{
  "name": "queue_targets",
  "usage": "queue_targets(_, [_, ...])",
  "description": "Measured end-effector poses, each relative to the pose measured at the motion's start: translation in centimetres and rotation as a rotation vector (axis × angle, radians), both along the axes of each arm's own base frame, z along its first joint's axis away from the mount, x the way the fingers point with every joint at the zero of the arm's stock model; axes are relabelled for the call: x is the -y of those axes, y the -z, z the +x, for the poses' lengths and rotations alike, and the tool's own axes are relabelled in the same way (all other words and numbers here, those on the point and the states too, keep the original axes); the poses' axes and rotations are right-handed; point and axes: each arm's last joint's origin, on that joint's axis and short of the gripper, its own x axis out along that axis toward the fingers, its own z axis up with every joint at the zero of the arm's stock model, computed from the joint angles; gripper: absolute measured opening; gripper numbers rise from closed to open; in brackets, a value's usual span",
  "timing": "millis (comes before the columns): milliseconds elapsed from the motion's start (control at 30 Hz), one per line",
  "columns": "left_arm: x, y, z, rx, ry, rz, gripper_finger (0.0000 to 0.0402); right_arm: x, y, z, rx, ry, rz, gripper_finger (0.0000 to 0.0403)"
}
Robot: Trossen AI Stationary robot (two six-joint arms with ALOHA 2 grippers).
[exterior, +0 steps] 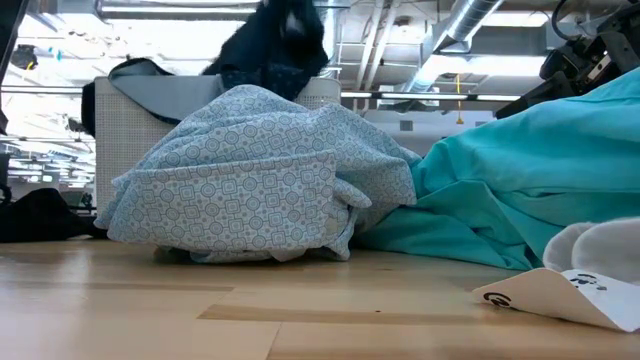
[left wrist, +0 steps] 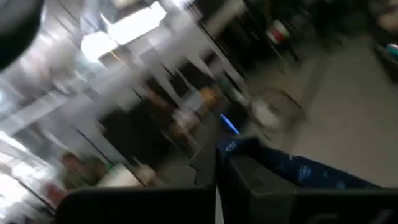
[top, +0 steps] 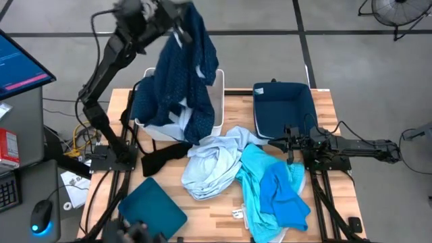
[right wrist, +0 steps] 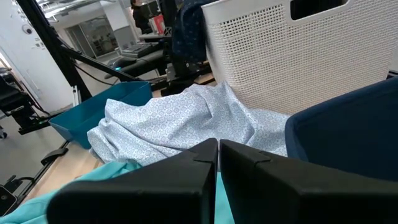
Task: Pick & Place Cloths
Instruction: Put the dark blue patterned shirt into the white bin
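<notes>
Blurred left pincer (top: 177, 27); navy dotted cloth (top: 185, 74) hides white bin's (top: 219, 101) inside.

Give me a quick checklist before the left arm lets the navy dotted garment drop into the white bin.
1. Left hand shut on navy dotted garment: ok.
2. Garment hanging over white bin: ok, though part drapes over the rim.
3. Garment clear of pale blue cloth: cannot tell.
4. Right hand shut, parked beside the dark blue tub: ok.
5. Turquoise cloth out of the drop path: ok.
</notes>
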Motion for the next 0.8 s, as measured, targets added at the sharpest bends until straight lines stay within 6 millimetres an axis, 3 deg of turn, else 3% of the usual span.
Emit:
queue_targets(233, [1.5, 6.2, -0.5, -0.169, 0.008, -0.342, 0.0000, 0.0, 0.0, 0.0, 0.000, 0.000, 0.000, 0.0016])
queue_targets(600, [3.5, 19.5, -2.1, -0.347, -0.093, -0.742, 0.0000, 0.0, 0.0, 0.0, 0.000, 0.000, 0.000, 0.0016])
queue_targets(800, [4.3, 23.0, -2.8, -0.393, -0.127, -0.840, 0.0022, 0.0, 0.0, 0.0, 0.000, 0.000, 0.000, 0.0016])
